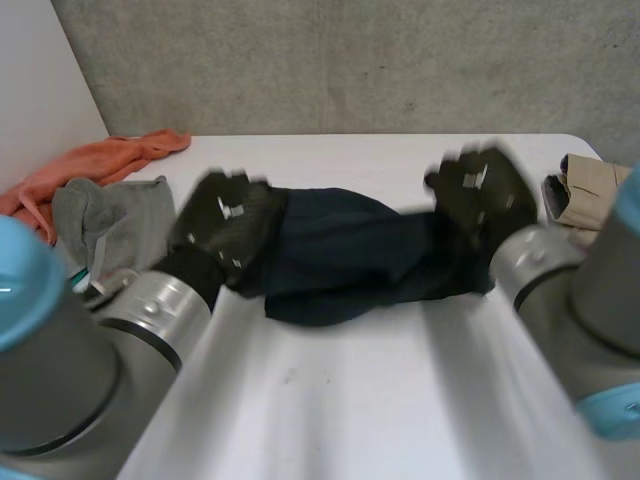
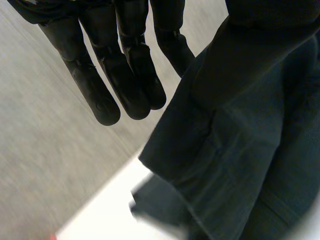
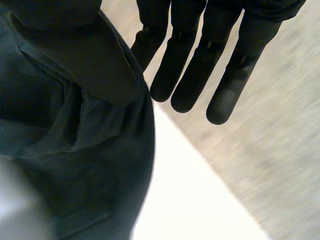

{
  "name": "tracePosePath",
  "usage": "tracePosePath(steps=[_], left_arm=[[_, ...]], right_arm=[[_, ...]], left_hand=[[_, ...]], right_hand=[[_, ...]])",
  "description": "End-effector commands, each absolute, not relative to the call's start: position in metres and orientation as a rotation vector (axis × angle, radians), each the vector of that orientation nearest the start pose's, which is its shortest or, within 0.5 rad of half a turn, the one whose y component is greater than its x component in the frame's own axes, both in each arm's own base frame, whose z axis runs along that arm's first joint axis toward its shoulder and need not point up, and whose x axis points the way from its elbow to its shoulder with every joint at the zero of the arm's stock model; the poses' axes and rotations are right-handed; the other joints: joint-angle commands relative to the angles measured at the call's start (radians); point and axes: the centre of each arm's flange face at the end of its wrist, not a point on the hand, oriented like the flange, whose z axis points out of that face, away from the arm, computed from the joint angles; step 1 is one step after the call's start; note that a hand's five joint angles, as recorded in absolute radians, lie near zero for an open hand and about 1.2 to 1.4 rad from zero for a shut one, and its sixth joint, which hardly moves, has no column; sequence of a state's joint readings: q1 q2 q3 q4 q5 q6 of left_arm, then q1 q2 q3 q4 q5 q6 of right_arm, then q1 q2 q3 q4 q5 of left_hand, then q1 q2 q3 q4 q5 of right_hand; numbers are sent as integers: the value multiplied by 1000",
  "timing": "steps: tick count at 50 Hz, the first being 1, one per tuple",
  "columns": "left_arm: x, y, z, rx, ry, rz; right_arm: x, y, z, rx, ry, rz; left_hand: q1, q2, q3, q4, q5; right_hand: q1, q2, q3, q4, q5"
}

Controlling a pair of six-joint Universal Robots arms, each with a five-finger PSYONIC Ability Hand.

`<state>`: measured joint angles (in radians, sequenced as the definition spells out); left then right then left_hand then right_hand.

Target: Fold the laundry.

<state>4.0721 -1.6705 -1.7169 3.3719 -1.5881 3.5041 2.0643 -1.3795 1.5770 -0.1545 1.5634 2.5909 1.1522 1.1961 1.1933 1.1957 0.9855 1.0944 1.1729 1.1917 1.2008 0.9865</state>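
Head view: dark garment (image 1: 350, 255) spans crosswise between left hand (image 1: 225, 222) and right hand (image 1: 482, 195).

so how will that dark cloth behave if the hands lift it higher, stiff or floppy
Probably floppy: the dark cloth sags in soft folds between the left hand and the right hand. It looks thin, so it is likely light. It may slip off, since in both wrist views the fingers are straight beside it, not curled round it.

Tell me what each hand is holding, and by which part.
Both grip. The dark garment is held at the thumb side of the left hand at one end and the right hand at the other, fingers straight.
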Motion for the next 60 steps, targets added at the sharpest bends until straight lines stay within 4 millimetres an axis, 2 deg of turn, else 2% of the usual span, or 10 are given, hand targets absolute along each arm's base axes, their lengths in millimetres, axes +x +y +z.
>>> tracePosePath(steps=[1,4,8,12,15,18,29,37,46,60], left_arm=[[-293,-174,297,1014,2034,-2515],[-293,-177,292,1011,2048,-2495],[-293,-190,270,993,2120,-2390],[-277,-218,251,846,2153,-2254],[-265,-238,240,751,2166,-2174],[-259,-252,239,715,2155,-2147],[-254,-263,243,706,2111,-2145],[-256,-262,244,716,2111,-2152],[-258,-268,244,713,2104,-2157],[-260,-268,245,716,2100,-2162]], right_arm=[[291,-238,327,-1268,1648,-2462],[302,-245,311,-1346,1605,-2379],[324,-247,264,-1482,1583,-2166],[337,-250,236,-1536,1581,-2050],[341,-257,209,-1557,1633,-1979],[339,-260,216,-1508,1662,-2019],[288,-246,256,-878,2046,-2004],[250,-211,213,-599,2431,-1477],[262,-161,189,-726,2362,-1334],[286,-135,183,-822,2241,-1423]], left_hand=[[244,200,203,201,236],[244,200,203,201,236],[244,200,203,201,236],[244,200,203,201,236],[244,200,203,201,236],[244,200,203,201,236],[244,200,203,201,236],[244,200,203,201,236],[244,200,203,201,236],[244,200,203,201,236]], right_hand=[[302,223,205,195,235],[302,223,205,195,235],[302,223,205,195,235],[302,223,205,195,235],[-385,-463,-482,-491,-451],[-786,-864,-883,-892,-853],[-807,-886,-904,-913,-874],[-666,-745,-764,-773,-733],[-548,-627,-646,-655,-615],[-595,-674,-693,-702,-662]])
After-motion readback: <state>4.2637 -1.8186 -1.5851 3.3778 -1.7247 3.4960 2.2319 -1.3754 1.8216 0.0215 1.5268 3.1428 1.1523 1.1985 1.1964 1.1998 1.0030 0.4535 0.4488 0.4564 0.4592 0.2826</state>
